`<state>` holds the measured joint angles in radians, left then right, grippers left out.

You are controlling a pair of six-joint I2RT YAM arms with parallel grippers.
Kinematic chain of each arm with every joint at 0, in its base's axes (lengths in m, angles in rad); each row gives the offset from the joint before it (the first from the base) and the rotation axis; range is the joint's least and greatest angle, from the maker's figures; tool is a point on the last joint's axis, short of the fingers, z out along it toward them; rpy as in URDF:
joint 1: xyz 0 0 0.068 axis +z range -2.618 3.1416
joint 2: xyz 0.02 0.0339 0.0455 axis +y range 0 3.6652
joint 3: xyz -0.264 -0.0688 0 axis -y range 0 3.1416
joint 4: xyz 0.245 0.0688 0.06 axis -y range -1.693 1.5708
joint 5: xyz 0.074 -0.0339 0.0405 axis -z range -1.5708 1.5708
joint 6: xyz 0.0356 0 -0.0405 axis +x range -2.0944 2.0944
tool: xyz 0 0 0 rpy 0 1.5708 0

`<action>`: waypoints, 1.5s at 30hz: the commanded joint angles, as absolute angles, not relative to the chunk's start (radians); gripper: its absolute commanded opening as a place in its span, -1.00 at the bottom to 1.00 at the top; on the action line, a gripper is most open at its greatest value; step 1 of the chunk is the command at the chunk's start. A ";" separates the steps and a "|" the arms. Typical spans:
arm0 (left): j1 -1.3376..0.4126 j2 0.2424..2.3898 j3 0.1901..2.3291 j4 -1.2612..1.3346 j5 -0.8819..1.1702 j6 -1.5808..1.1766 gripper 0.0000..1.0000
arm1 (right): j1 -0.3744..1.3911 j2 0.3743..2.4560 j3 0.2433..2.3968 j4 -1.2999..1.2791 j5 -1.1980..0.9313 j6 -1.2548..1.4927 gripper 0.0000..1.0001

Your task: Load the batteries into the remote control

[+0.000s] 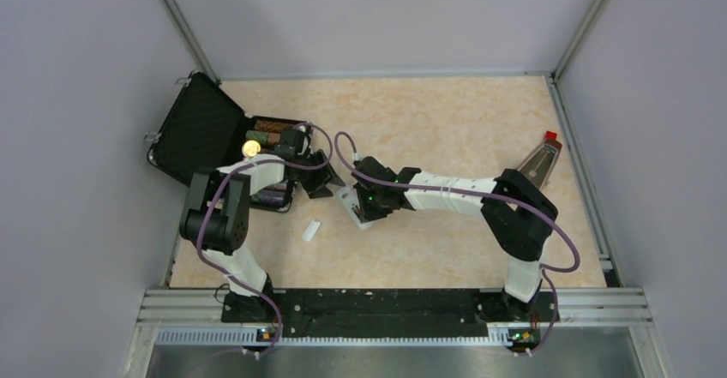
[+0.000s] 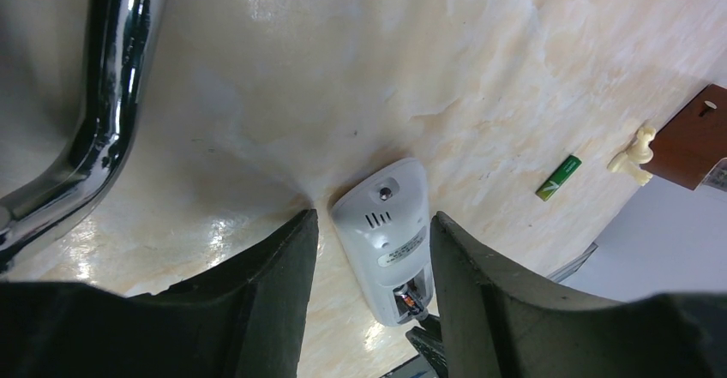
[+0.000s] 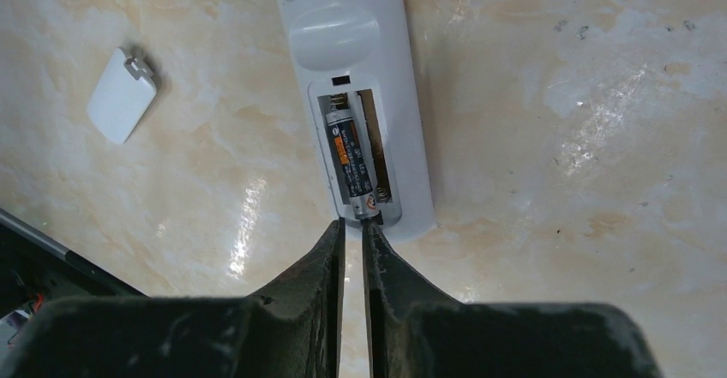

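Note:
The white remote control (image 3: pixel 360 44) lies back face up on the table, its battery bay open. The darker battery (image 3: pixel 351 159) lies in one slot of the bay; the slot beside it shows a bare spring. My right gripper (image 3: pixel 354 224) is shut, its tips at the near end of that battery. My left gripper (image 2: pixel 375 219) is open, its fingers on either side of the remote (image 2: pixel 387 224). The green battery (image 2: pixel 559 177) lies loose on the table beyond the remote. In the top view the remote (image 1: pixel 349 197) sits between my left gripper (image 1: pixel 319 183) and my right gripper (image 1: pixel 364 208).
The loose white cover piece (image 1: pixel 310 230) lies near the remote and also shows in the right wrist view (image 3: pixel 122 95). An open black case (image 1: pixel 206 129) with chip rolls stands at the left. A brown tapered box with a red top (image 1: pixel 543 159) stands at the right.

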<state>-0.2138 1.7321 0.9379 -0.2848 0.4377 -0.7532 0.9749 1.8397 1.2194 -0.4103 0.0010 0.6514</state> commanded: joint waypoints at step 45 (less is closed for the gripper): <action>-0.225 1.675 0.838 -0.230 0.365 -0.817 0.13 | 0.984 1.858 1.300 -0.307 -0.020 0.602 -0.49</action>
